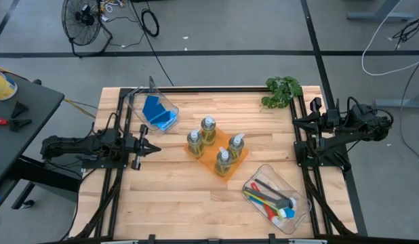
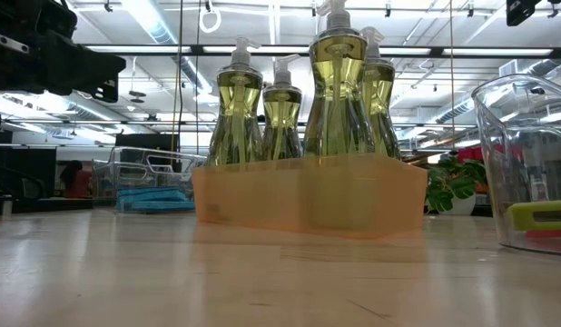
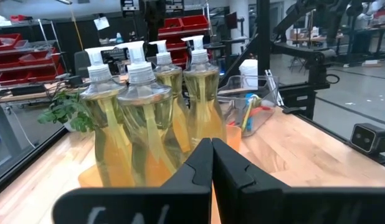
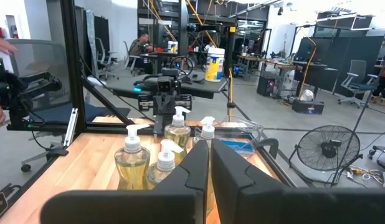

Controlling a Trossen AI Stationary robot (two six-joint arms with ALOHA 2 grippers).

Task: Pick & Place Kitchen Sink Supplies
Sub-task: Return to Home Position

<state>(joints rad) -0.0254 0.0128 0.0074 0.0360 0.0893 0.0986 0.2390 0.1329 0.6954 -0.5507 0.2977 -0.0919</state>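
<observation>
Four clear pump bottles of yellowish soap (image 1: 208,130) stand upright in a shallow orange tray (image 1: 204,161) at the table's middle, and they fill the low view (image 2: 335,91). Blue sponges (image 1: 157,112) lie in a clear bin toward the far left. Slim brushes (image 1: 267,196) in red, yellow-green, grey and blue lie in a clear bin at the near right. My left gripper (image 1: 157,148) hovers shut just left of the tray, pointing at the bottles (image 3: 149,118). My right gripper (image 1: 296,122) waits shut at the table's right edge, facing the bottles (image 4: 161,162).
A green leafy plant (image 1: 283,90) sits at the far right corner. The sponge bin (image 1: 150,102) and the brush bin (image 1: 291,213) flank the tray. Bare wood lies along the near left. Black frame posts stand at both sides of the table.
</observation>
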